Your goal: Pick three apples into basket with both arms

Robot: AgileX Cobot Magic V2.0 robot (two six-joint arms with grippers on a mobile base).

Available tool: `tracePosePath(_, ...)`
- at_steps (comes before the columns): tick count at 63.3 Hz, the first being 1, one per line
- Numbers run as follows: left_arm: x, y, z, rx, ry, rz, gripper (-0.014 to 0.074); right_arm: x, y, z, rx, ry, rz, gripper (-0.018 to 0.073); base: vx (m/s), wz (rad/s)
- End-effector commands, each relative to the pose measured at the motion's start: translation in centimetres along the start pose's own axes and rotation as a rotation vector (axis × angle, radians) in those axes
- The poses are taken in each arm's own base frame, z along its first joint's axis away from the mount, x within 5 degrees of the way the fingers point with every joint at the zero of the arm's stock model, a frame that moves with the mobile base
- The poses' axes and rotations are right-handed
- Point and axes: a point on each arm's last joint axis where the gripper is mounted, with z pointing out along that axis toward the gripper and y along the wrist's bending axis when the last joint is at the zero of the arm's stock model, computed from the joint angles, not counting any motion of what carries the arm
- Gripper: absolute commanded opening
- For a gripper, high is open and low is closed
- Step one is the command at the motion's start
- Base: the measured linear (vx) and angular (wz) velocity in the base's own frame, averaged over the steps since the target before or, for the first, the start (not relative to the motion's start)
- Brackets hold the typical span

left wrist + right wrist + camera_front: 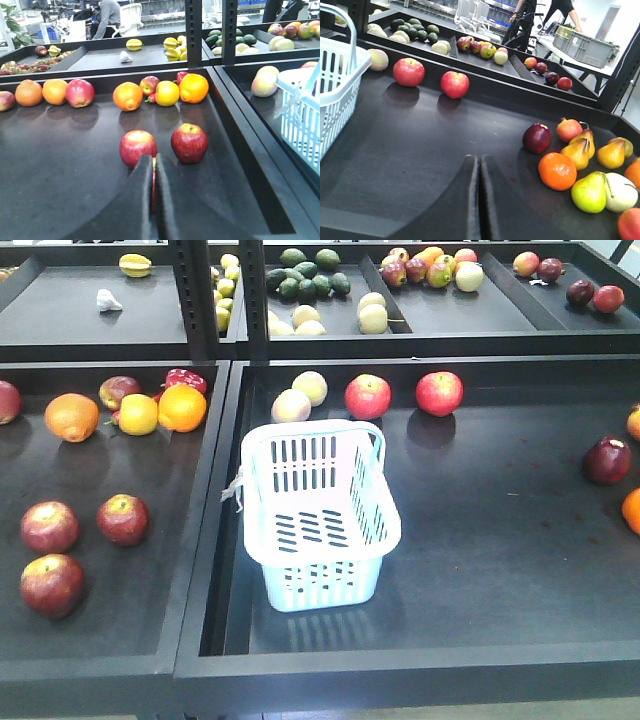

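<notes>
Three dark red fruits are the targets, all loose in the left tray (160,580) of the counter. They are the rear left apple (50,527), the rear right apple (122,519) near it, and the front apple (52,585) just in front of the first. One pale blue-white basket (262,470) stands empty in the neighbouring tray (480,560), close to that tray's left edge, handle upright.

The left arm's fingers (142,190) are pressed almost together with nothing held. They point at the two rear apples, and a red sliver shows through the slit between them. The right arm's fingers (492,195) are likewise closed and empty over bare tray, with the basket off to their left.

These apples look firm, smooth-skinned and fairly weighty. They would likely roll if nudged, slip under a glancing pinch, and bruise under a hard one. The safest hold is probably from above, across the widest part, clear of the stem dimple.

Counted in the front view, the basket's tray also has two brighter red apples (368,396) at the back, two pale round fruits (291,406) beside them, and one darker red apple (607,460) far right. Behind the target apples in the left tray are two oranges (72,417) and one yellow fruit (138,414).
</notes>
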Motion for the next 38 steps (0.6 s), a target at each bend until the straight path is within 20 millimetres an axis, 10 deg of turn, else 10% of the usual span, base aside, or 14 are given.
tracePosePath(1,-0.38,-0.24,-0.05,0.027,-0.074,-0.003,-0.0006,-0.56,-0.25,-0.01,0.031,-0.065,-0.011,-0.0003,0.06,-0.05)
tracePosePath(38,-0.38,-0.24,-0.05,0.027,-0.074,-0.003,-0.0006,-0.56,-0.25,-0.01,0.031,-0.065,-0.011,-0.0003,0.07,0.0)
